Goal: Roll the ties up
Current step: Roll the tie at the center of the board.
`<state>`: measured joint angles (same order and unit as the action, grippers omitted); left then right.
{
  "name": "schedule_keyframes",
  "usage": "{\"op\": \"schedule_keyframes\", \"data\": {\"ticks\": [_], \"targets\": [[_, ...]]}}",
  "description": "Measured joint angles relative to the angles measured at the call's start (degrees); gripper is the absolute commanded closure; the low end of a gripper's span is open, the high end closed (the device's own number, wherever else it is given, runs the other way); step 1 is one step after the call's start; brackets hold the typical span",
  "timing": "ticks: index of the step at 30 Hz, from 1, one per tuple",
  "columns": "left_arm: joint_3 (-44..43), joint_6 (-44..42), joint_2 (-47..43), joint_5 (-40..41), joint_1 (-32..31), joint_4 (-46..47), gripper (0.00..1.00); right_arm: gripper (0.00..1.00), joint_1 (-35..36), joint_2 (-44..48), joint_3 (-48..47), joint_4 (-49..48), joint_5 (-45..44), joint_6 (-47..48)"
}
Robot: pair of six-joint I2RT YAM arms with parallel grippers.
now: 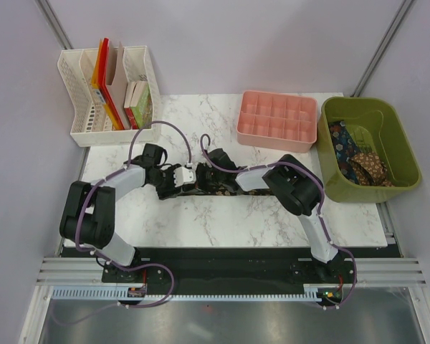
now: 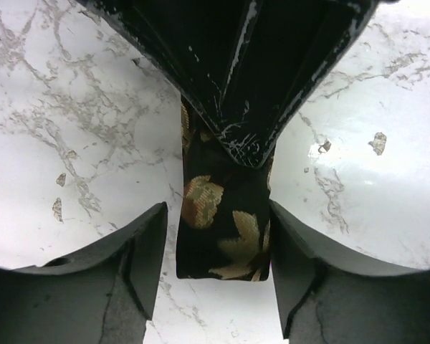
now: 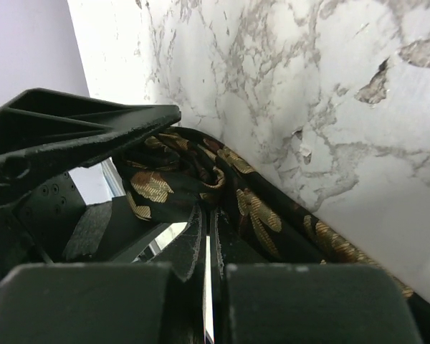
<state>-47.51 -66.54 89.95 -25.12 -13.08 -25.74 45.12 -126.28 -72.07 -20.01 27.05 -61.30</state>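
Observation:
A black tie with gold-brown leaves (image 1: 226, 191) lies across the middle of the marble table. My left gripper (image 1: 178, 180) is open and straddles its squared end (image 2: 226, 236), one finger (image 2: 140, 251) on each side, the right finger close against the cloth. My right gripper (image 1: 208, 179) comes in from the right and meets it. In the right wrist view its fingers (image 3: 193, 244) are nearly together and bunched tie cloth (image 3: 201, 175) sits at their tips (image 3: 211, 215). That gripper (image 2: 236, 93) fills the top of the left wrist view, pressed onto the tie. More ties (image 1: 362, 161) lie in the green bin.
A green bin (image 1: 358, 102) stands at the right edge of the table. A pink compartment tray (image 1: 277, 118) is at the back centre. A white basket with books (image 1: 111, 93) is at the back left. The two arms' cables loop over the table middle.

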Motion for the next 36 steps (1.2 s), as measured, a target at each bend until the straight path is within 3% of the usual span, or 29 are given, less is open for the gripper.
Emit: {"op": "schedule_keyframes", "data": {"ticks": [14, 24, 36], "targets": [[-2.73, -6.32, 1.25, -6.40, 5.73, -8.39, 0.20, 1.00, -0.74, -1.42, 0.00, -1.97, 1.86, 0.20], [-5.68, -6.99, 1.42, -9.57, 4.52, -8.92, 0.50, 1.00, -0.87, -2.16, -0.04, -3.45, 2.73, -0.85], [-8.79, -5.66, 3.91, -8.33, -1.11, -10.23, 0.58, 0.97, -1.11, -2.47, -0.07, -3.67, 3.28, -1.90]]}}
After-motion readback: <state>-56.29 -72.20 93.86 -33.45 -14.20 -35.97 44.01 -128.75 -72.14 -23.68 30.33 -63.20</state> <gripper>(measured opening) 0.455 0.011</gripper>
